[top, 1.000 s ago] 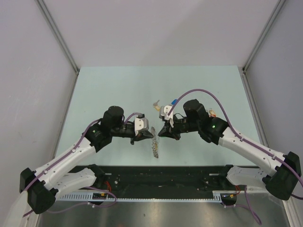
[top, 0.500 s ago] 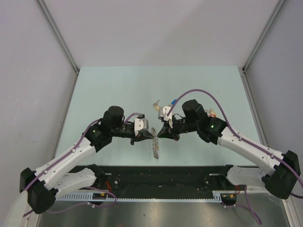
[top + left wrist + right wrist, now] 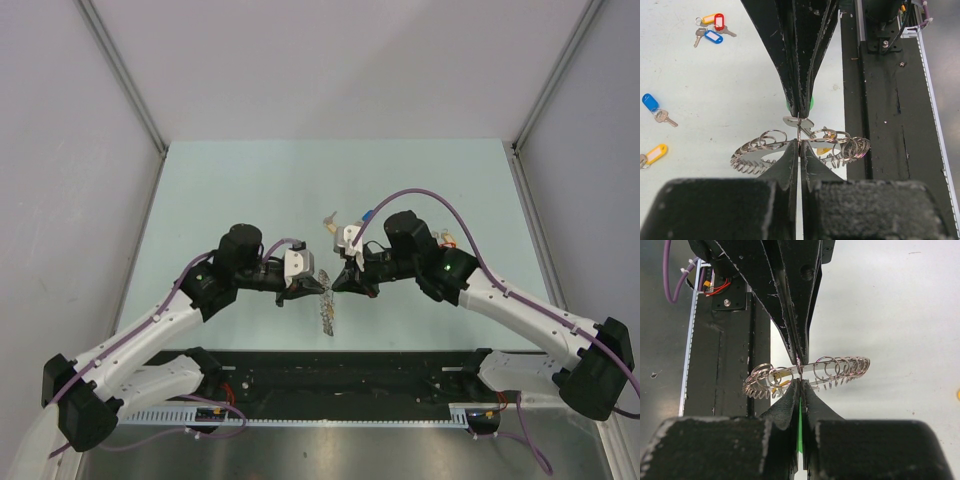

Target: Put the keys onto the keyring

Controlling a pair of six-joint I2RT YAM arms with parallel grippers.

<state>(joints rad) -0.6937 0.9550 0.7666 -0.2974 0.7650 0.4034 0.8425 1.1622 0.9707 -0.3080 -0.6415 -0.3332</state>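
1. Top external view: the left gripper (image 3: pixel 318 289) and right gripper (image 3: pixel 338 282) were tip to tip over the near middle of the table (image 3: pixel 240 190). The keyring (image 3: pixel 327 312) hung edge-on just below them. Loose keys (image 3: pixel 330 222) lay farther back, apart from it.
2. Left wrist view: the left gripper's fingers (image 3: pixel 790 162) were pressed together, pinching the keyring's wire. Opposite them, the right gripper's fingers (image 3: pixel 812 75) pinched a green-tagged key (image 3: pixel 804 121), its metal close against the keyring at the pinch. Other keys with red, blue and yellow tags lay well apart on the table.
3. Right wrist view: the right gripper's fingers were closed on the green tag, which showed as a thin strip between them. The keyring stretched sideways just beyond their tips, clamped from the far side by the left gripper.
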